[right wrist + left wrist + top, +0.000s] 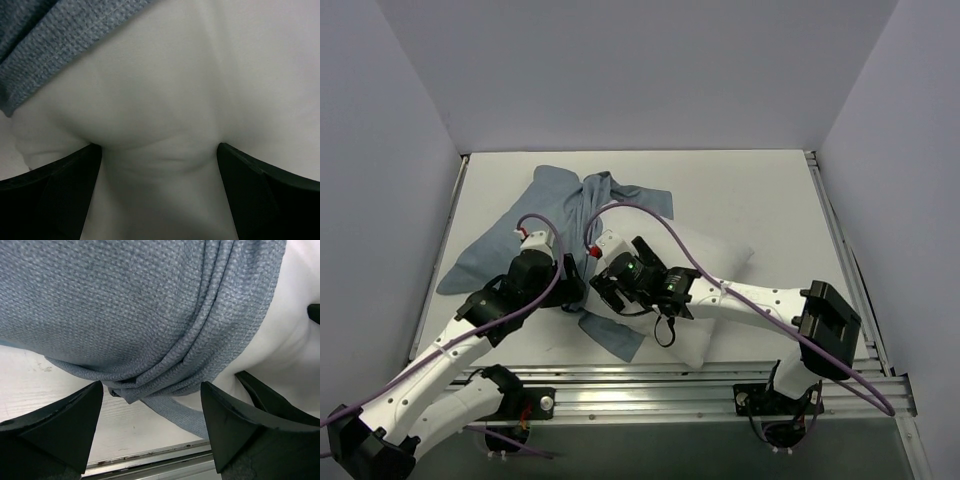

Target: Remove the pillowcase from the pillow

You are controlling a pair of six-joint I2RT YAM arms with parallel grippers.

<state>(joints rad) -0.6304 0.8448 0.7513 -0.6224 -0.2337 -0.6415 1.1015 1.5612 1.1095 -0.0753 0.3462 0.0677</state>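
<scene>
The slate-blue pillowcase (515,235) lies crumpled at the back left, and one end of it (616,336) still wraps the near-left end of the white pillow (720,262). My left gripper (570,292) meets that end from the left. In the left wrist view it (151,390) is open, and a bunched fold of pillowcase (125,305) hangs just past the tips, unpinched, with pillow (292,340) on the right. My right gripper (603,285) is open too. It (160,150) presses wide into the bare pillow (200,75), which bulges between the fingers. The pillowcase hem (45,40) crosses the upper left.
The white table (750,190) has grey walls on three sides. A metal rail (700,385) runs along its near edge, just below the fabric in the left wrist view (150,457). Purple cables loop over both arms.
</scene>
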